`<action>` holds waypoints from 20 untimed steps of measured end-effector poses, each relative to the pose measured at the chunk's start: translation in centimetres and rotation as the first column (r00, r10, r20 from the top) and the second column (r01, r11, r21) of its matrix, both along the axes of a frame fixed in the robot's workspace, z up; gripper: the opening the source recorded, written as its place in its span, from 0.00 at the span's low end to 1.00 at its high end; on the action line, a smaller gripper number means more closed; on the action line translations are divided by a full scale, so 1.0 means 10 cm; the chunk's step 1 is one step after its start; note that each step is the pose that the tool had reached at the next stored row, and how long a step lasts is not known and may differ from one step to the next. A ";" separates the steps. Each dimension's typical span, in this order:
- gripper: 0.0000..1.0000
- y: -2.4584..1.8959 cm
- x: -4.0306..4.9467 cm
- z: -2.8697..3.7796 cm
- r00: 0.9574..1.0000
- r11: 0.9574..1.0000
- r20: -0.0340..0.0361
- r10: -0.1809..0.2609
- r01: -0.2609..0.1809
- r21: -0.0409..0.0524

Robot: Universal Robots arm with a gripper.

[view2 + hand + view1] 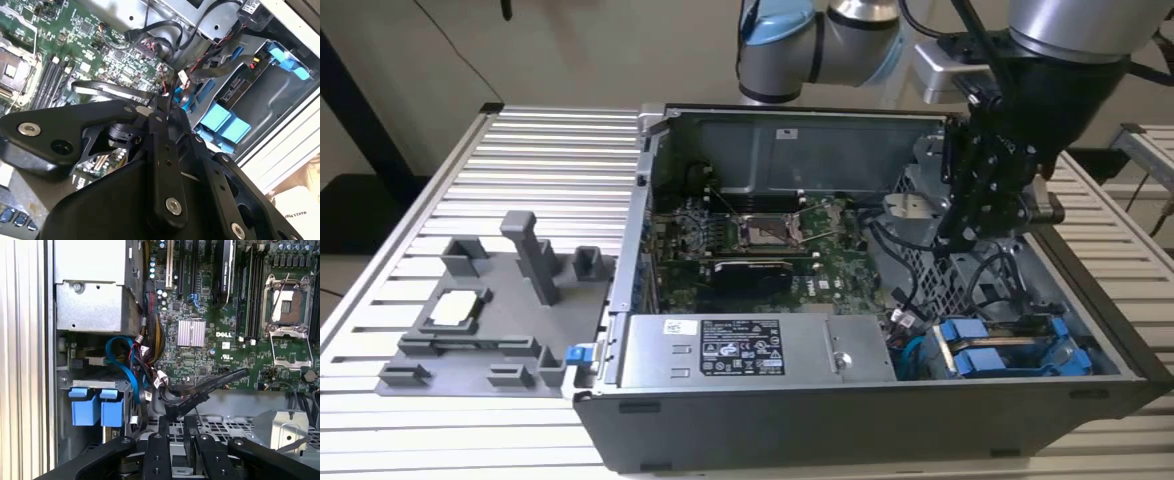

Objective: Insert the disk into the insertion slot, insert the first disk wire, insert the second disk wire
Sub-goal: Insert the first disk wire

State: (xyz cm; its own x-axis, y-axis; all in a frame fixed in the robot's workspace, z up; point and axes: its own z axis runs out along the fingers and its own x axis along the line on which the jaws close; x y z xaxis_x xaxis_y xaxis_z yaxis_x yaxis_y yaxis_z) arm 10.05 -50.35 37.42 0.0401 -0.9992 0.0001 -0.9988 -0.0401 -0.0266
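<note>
The tool (176,422) reaches into the open computer case (854,420). Its fingers are drawn nearly together on the end of a black flat wire (215,382), which trails back over the motherboard (210,357). The disk (1001,350) already sits in its slot in a corner bay of the case. Its blue carrier tabs face outward, just beside the labelled power-supply box (734,350). A blue cable (125,347) and a bundle of thin wires loop between the tool and the bay. The case stands on a slatted counter (547,150), with a grey fixture (494,310) at the exterior view's left.
</note>
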 end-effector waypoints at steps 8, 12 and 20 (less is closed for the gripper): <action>0.27 0.000 -0.065 -0.043 0.999 0.999 0.008 0.036 -0.036 -0.019; 0.27 0.011 -0.122 -0.065 0.999 0.999 0.015 0.043 -0.043 -0.028; 0.27 0.094 -0.242 -0.091 0.998 0.998 0.052 0.048 -0.046 -0.040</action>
